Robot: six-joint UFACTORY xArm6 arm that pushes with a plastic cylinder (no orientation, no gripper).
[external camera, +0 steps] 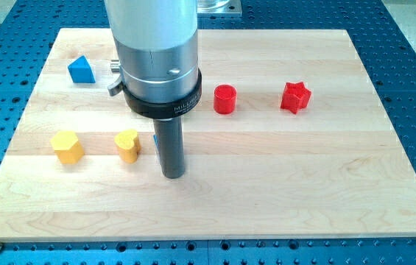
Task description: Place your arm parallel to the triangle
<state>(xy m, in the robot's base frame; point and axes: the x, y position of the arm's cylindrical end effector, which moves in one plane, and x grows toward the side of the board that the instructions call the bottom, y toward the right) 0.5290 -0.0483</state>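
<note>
A blue triangle block [81, 70] sits near the board's upper left. My tip [174, 175] rests on the board at centre left, well below and to the right of the triangle. A yellow heart block [127, 145] lies just left of the rod. A yellow hexagon block [68, 146] lies further left. A sliver of a blue block [154, 140] shows at the rod's left edge, mostly hidden behind it. A red cylinder [224, 99] and a red star block [295, 97] sit to the right.
The wooden board [303, 184] lies on a blue perforated table [414, 66]. The arm's wide grey body [156, 51] hides the board's upper middle.
</note>
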